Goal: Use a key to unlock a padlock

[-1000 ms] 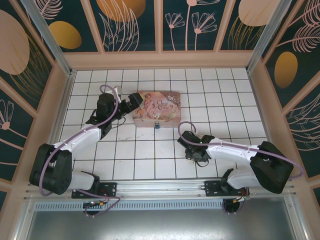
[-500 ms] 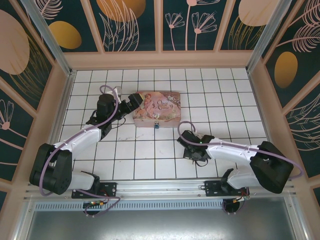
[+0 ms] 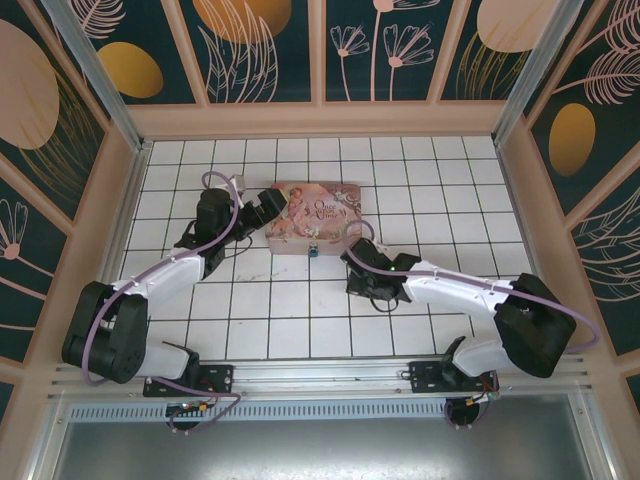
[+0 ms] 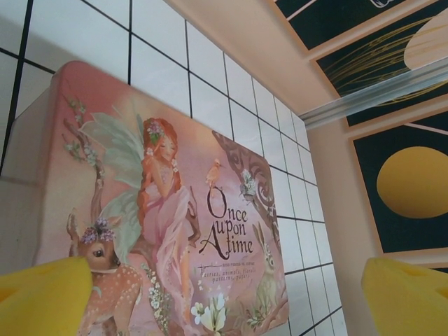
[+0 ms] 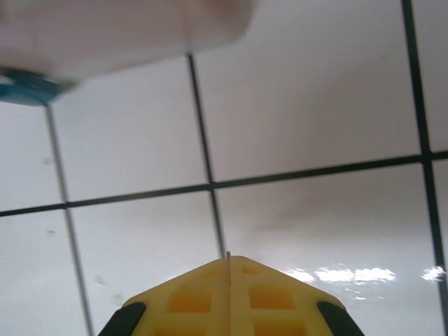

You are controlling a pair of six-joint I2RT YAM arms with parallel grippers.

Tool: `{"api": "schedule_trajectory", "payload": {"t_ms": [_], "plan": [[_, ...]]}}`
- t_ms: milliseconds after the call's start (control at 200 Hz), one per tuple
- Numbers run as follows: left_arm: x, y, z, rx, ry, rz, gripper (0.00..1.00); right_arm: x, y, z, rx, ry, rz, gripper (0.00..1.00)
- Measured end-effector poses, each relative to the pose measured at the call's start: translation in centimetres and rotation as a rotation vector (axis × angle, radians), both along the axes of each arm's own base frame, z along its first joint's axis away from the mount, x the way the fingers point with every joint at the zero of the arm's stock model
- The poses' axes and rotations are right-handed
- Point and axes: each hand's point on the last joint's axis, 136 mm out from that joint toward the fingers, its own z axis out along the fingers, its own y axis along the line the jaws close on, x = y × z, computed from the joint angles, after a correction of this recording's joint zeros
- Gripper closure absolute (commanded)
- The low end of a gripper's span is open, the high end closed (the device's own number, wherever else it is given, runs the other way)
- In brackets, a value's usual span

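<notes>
Right gripper [image 3: 352, 264] has swung up to the tiny blue padlock [image 3: 313, 251] at the front of the pink floral tin [image 3: 330, 222] — pressed together, maybe pinching the slim grey key, can't tell. Left gripper [image 3: 265, 207] is spread by the tin; a skewed grip and your key slips or jams.

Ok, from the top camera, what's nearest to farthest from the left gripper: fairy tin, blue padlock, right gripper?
From the left gripper:
1. fairy tin, right beside it.
2. blue padlock, at the tin's near edge.
3. right gripper, past the padlock, further right.
</notes>
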Motion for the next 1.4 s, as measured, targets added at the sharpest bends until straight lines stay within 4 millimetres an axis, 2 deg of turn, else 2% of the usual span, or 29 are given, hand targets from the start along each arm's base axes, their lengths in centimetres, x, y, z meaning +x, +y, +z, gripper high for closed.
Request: {"api": "schedule_trajectory", "payload": {"t_ms": [275, 455, 681, 891, 1121, 1401], "plan": [[0.1, -0.2, 0.5, -0.07, 0.028, 0.018, 0.01, 4.2, 2.8, 6.4, 0.122, -0.138, -0.004, 1.0], [0.0, -1.2, 2.2, -0.185, 0.03, -0.012, 0.01, 7.5, 3.8, 10.1, 0.205, -0.227, -0.043, 1.0], [0.0, -2.2, 4.3, -0.347, 0.063, -0.031, 0.05, 11.5, 5.2, 13.4, 0.291, -0.306, -0.094, 1.0], [0.2, -2.8, 5.7, -0.493, 0.116, -0.023, 0.1, 14.4, 7.0, 15.9, 0.38, -0.347, -0.128, 1.0], [0.7, -3.4, 7.0, -0.656, 0.172, -0.017, 0.12, 16.1, 9.1, 18.1, 0.467, -0.368, -0.136, 1.0], [1.2, -3.3, 8.4, -0.822, 0.21, 0.003, 0.14, 16.9, 10.4, 18.6, 0.541, -0.36, -0.157, 1.0]]}}
